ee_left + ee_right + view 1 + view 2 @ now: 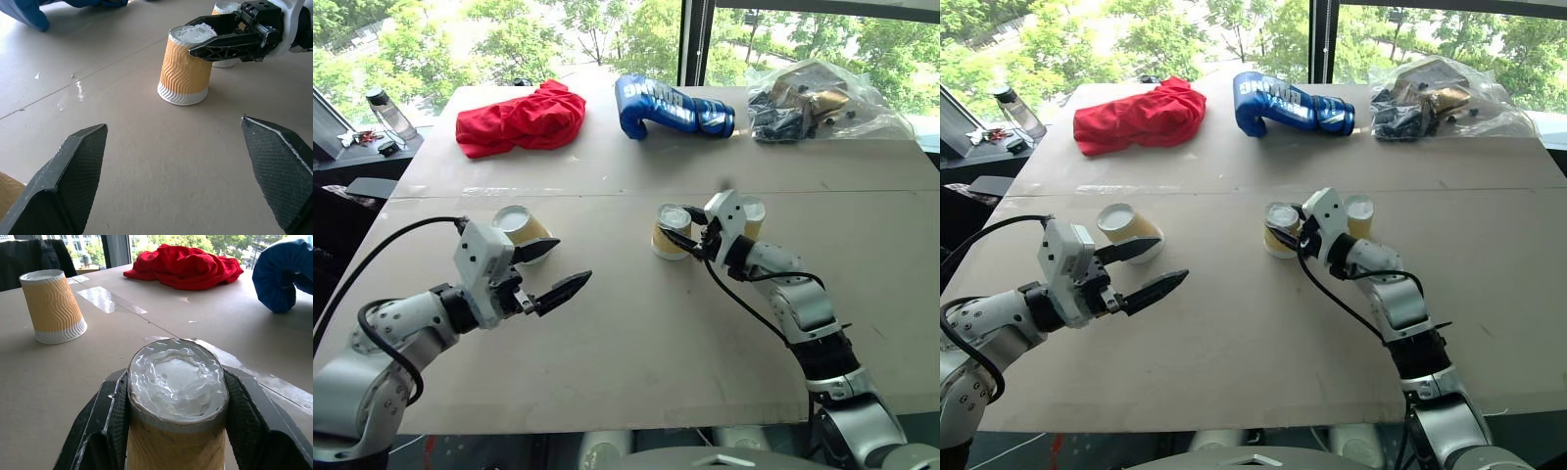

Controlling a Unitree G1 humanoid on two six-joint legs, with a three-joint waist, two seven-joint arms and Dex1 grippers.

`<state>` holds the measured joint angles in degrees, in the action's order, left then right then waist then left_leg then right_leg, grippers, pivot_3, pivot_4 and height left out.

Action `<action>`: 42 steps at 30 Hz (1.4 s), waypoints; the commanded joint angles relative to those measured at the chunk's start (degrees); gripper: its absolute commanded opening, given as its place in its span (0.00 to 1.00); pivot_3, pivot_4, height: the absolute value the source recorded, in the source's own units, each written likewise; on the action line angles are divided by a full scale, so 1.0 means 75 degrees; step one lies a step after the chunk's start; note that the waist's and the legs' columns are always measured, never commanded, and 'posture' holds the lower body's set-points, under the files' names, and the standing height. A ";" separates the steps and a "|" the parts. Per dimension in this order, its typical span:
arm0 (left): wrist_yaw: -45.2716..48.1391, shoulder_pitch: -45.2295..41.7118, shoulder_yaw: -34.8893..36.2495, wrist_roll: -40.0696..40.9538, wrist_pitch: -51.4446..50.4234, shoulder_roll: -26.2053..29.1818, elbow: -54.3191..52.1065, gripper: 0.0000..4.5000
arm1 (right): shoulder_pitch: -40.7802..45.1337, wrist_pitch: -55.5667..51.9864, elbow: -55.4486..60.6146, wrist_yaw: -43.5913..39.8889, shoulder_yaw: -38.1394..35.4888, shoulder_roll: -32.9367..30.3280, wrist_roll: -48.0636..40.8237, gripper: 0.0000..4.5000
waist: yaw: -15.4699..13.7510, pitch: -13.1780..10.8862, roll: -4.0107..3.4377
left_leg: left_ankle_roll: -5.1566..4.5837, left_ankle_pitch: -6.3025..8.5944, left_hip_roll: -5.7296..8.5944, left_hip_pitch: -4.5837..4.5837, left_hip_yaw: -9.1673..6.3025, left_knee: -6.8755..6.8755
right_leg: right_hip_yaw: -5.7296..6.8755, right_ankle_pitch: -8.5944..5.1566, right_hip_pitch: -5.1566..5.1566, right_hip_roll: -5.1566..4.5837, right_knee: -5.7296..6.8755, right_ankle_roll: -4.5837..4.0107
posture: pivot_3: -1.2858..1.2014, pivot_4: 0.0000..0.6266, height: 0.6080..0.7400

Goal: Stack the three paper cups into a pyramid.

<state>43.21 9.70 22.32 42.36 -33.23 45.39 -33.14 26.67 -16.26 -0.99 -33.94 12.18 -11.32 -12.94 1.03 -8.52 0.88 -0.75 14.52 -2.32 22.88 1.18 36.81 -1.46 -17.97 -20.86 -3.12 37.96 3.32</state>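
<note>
Slide the held cup [670, 231] slowly and level toward the left cup [523, 227], gripping high without crushing it, and set it just beside that cup so the pair can carry the third. The right gripper [690, 238] is clenched around this cup mid-bench. The third cup [753, 217] stands just behind the right gripper. The left gripper [555, 270], jaws spread and empty, hovers near the left cup.

White block lettering runs along the blue padded boxing glove [672, 108] lying at the far edge of the table, but the letters cannot be made out well enough to read as a word or brand. Nothing else in the scene carries any legible text, number or sign.
</note>
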 commanded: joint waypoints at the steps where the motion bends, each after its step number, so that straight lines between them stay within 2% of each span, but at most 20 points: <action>1: 0.0055 0.0102 0.0303 0.0181 0.0080 -0.0045 -0.0290 1.00 | 0.0233 0.0223 -0.0108 0.0099 0.0028 0.0136 0.0220 0.43 | 0.0000 0.0000 0.0000 | -0.0007 0.0004 -0.0001 0.0000 -0.0002 -0.0001 | 0.0001 0.0000 0.0000 0.0001 0.0002 0.0000 | 0.52 0.24 1.00; 2: 0.0098 0.0129 0.0300 0.0222 0.0091 -0.0060 -0.0293 1.00 | 0.0264 0.0260 -0.0113 0.0079 0.0004 0.0161 0.0230 0.65 | 0.0001 0.0000 0.0000 | -0.0013 0.0007 -0.0002 -0.0001 -0.0001 -0.0002 | 0.0001 0.0000 -0.0001 0.0001 0.0004 0.0000 | 0.52 0.24 1.00; 5: 0.0264 0.0133 0.0273 0.0265 0.0187 -0.0059 -0.0253 1.00 | 0.0233 0.0293 0.0173 0.0012 -0.0208 0.0168 0.0048 0.96 | 0.0001 0.0000 -0.0001 | -0.0012 0.0007 0.0000 -0.0002 0.0001 -0.0002 | -0.0001 0.0000 -0.0001 -0.0002 0.0004 0.0000 | 0.52 0.24 1.00; 6: 0.0333 0.0084 0.0240 0.0254 0.0241 -0.0061 -0.0225 1.00 | 0.0167 0.0312 0.0377 0.0018 -0.0293 0.0097 0.0019 0.98 | 0.0001 -0.0001 -0.0001 | -0.0012 0.0007 0.0000 -0.0002 0.0002 -0.0002 | -0.0002 0.0000 -0.0001 -0.0003 0.0004 -0.0001 | 0.52 0.24 1.00; 11: 0.0548 -0.0391 0.0067 0.0472 0.0243 -0.0064 -0.0104 1.00 | -0.0286 0.0472 0.1340 0.0134 -0.0612 -0.0403 0.0197 0.98 | -0.0038 0.0002 0.0003 | -0.0012 0.0007 0.0003 0.0004 -0.0004 -0.0001 | 0.0007 0.0000 -0.0001 -0.0007 0.0003 0.0000 | 0.52 0.24 1.00; 18: 0.0779 -0.1818 -0.0722 0.0555 -0.0004 -0.0005 0.0286 1.00 | -0.1426 0.0890 0.2070 0.1109 -0.1759 -0.1091 0.0767 0.98 | -0.0036 0.0002 0.0004 | -0.0012 0.0007 0.0009 0.0001 -0.0001 0.0001 | 0.0002 0.0001 0.0005 -0.0004 0.0003 0.0001 | 0.52 0.24 1.00; 23: 0.0873 -0.2260 -0.0946 0.0529 -0.0080 0.0027 0.0443 1.00 | -0.1625 0.0599 0.1974 0.1560 -0.2020 -0.0832 0.0652 0.98 | 0.0132 0.0001 0.0003 | 0.0013 -0.0008 0.0007 -0.0002 0.0012 -0.0001 | -0.0017 0.0001 -0.0007 0.0022 0.0012 0.0001 | 0.52 0.24 1.00; 28: 0.0887 -0.2497 -0.1024 0.0560 -0.0233 0.0047 0.0435 1.00 | -0.1729 0.0119 0.1960 0.1524 -0.2092 -0.0450 0.0091 0.98 | 0.0144 0.0001 0.0003 | 0.0011 -0.0007 -0.0003 -0.0002 0.0008 -0.0002 | -0.0017 0.0001 -0.0007 0.0031 0.0013 0.0001 | 0.52 0.24 1.00; 39: 0.0679 -0.2587 -0.1061 0.0538 -0.0426 0.0043 0.0199 1.00 | -0.1727 0.0376 0.1413 0.1475 -0.1876 -0.0259 0.0215 0.98 | 0.0138 0.0000 0.0002 | 0.0010 -0.0006 0.0001 -0.0001 0.0009 -0.0001 | -0.0019 0.0001 -0.0007 0.0017 0.0011 0.0002 | 0.52 0.24 1.00; 42: 0.0634 -0.2589 -0.1030 0.0582 -0.0460 0.0063 0.0161 1.00 | -0.1740 0.0468 0.1388 0.1382 -0.1861 -0.0250 0.0148 0.78 | 0.0140 0.0000 0.0002 | 0.0012 -0.0008 0.0000 -0.0001 0.0010 -0.0001 | -0.0020 0.0001 -0.0007 0.0017 0.0011 0.0002 | 0.52 0.24 1.00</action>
<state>48.24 -8.85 13.57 45.69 -36.83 45.20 -29.78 13.59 -14.47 8.09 -23.44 -1.49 -13.20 -11.24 2.08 -8.52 0.90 -0.66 14.47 -2.32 22.87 1.26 36.80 -1.61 -17.97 -20.92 -2.99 38.04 3.33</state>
